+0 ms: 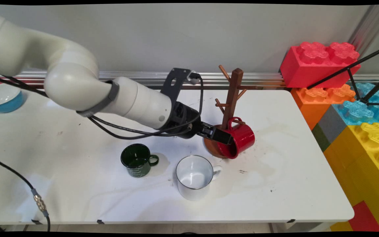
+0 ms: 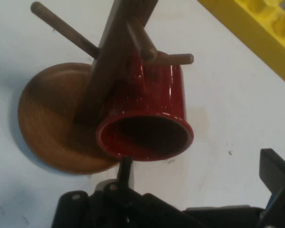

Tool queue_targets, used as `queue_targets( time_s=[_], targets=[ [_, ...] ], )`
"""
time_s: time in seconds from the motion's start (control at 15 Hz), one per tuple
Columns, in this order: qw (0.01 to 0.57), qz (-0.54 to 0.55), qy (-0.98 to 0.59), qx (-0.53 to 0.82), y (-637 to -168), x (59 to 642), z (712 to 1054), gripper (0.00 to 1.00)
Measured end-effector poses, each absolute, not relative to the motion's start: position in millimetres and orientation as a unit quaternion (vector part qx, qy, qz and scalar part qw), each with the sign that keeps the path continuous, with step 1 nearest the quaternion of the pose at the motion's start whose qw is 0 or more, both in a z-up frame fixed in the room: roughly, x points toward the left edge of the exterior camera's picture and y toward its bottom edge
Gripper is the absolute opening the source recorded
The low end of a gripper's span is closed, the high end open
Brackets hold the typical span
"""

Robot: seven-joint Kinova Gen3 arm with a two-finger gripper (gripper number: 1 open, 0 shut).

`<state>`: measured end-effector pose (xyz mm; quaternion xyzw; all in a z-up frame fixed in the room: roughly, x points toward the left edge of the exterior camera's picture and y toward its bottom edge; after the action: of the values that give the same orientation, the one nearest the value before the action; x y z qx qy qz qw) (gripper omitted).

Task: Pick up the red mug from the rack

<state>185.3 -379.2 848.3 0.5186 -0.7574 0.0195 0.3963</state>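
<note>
The white tabletop point(image 1: 77, 184) carries a dark green mug point(image 1: 137, 160) near its middle, upright, handle to the right. Just beside it to the right stands a larger white mug point(image 1: 194, 177), also upright, the two apart. Behind them the round wooden base point(image 1: 212, 148) of a mug tree point(image 1: 232, 95) sits on the surface. At the far left edge a bowl point(image 1: 3, 98), white inside and blue outside, rests on the tabletop, partly cut off by the edge of the picture. Faint stains and small dark specks mark the surface right of the white mug; what they are is unclear.
</note>
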Motion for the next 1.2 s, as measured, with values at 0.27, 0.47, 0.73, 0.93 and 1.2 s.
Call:
queue_targets(
  time_s=[0.27, 0.47, 0.73, 0.93, 1.2],
  targets=[
    [0.409, 0.011, -0.739, 0.535, -376.4, 176.6, 836.6, 1.0],
    [0.416, 0.006, -0.731, 0.542, -375.1, 172.6, 830.9, 1.0],
    [0.423, 0.0, -0.72, 0.551, -374.5, 166.3, 822.2, 1.0],
    [0.427, -0.006, -0.712, 0.557, -376.2, 160.6, 814.3, 1.0],
    [0.431, -0.011, -0.705, 0.563, -381.3, 152.9, 804.2, 1.0]
  ],
)
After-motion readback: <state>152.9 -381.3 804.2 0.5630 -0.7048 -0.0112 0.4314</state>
